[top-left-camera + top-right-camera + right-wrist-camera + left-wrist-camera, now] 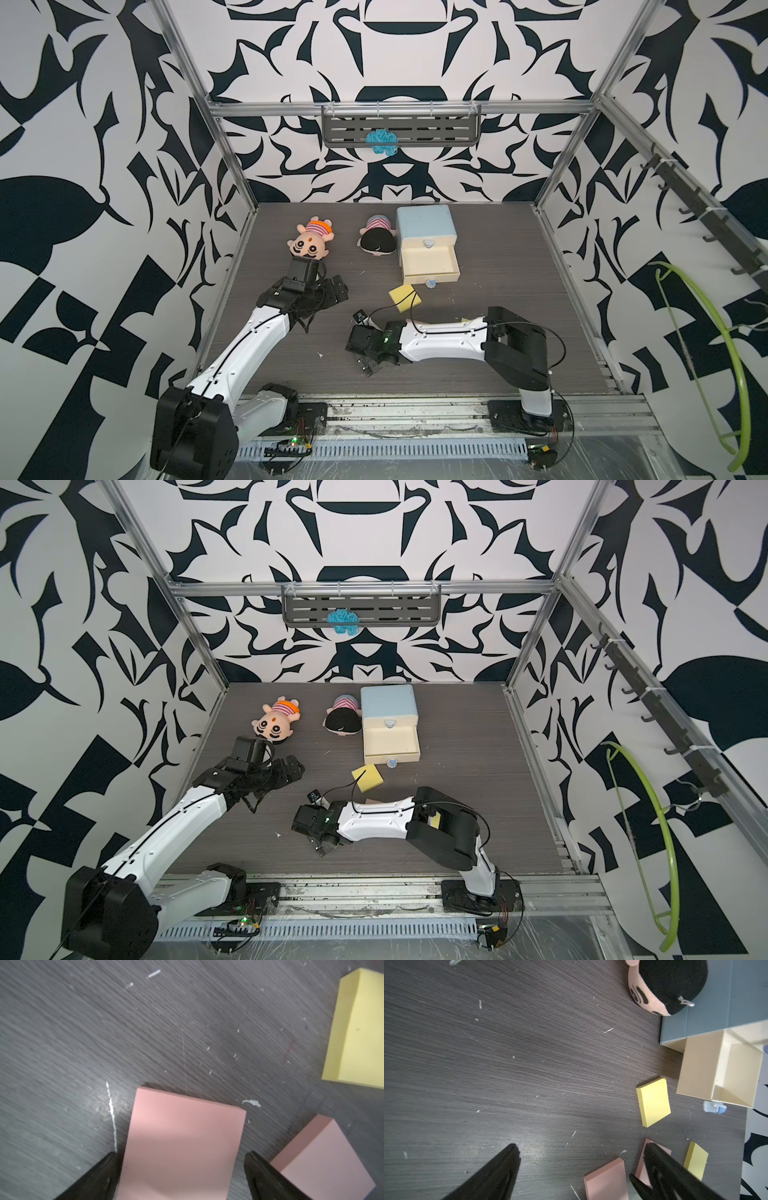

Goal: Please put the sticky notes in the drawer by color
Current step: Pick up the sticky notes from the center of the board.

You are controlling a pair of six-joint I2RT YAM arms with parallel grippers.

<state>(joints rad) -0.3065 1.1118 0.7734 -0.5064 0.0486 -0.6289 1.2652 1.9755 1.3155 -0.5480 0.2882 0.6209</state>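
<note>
Pink pad (182, 1136) lies flat on the table (83, 1043) between the right gripper (181, 1153) fingers. Jaws are spread wide and straddle it, no clamp visible. Left gripper (581, 1146) is wide open too, empty, hovering above the table. Pads are square, pastel, clean-edged. Count in view: 2 pink, with the second pink pad (324, 1157) just beside the first, and 2 yellow pads (654, 1103), one near the drawer cabinet (424, 222). Open drawer (430, 273) sits under the shut top drawer (427, 245).
</note>
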